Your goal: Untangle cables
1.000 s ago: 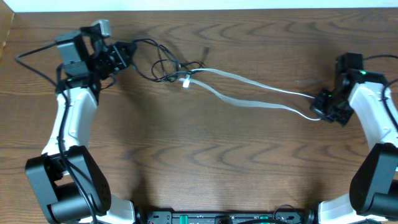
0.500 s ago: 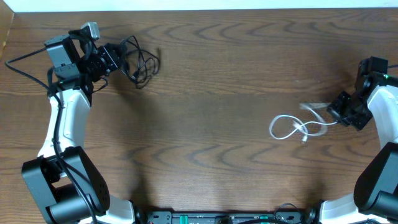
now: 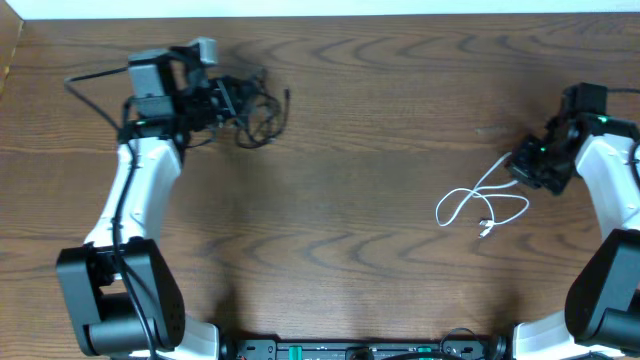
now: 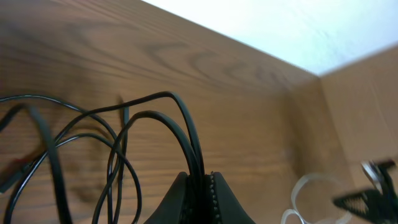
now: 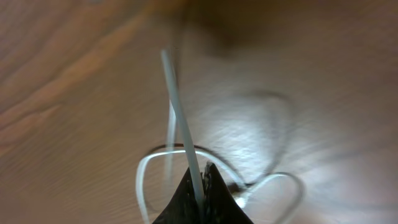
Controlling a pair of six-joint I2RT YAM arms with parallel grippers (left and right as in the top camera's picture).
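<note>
The black cable hangs in loose loops from my left gripper at the table's far left; the gripper is shut on it. In the left wrist view the black strands run up from between the closed fingers. The white cable lies in loops on the table at the right, apart from the black one, with its middle running up to my right gripper, which is shut on it. The right wrist view shows the white cord pinched between the fingers, blurred.
Brown wooden table with its far edge at the top of the overhead view. A white surface lies beyond the table edge. The arms' own thicker black wires run along the left arm.
The two cables came apart a second ago. Since then my left gripper moved right with the black cable, and my right gripper shifted left and up, the white loops settling on the table.
</note>
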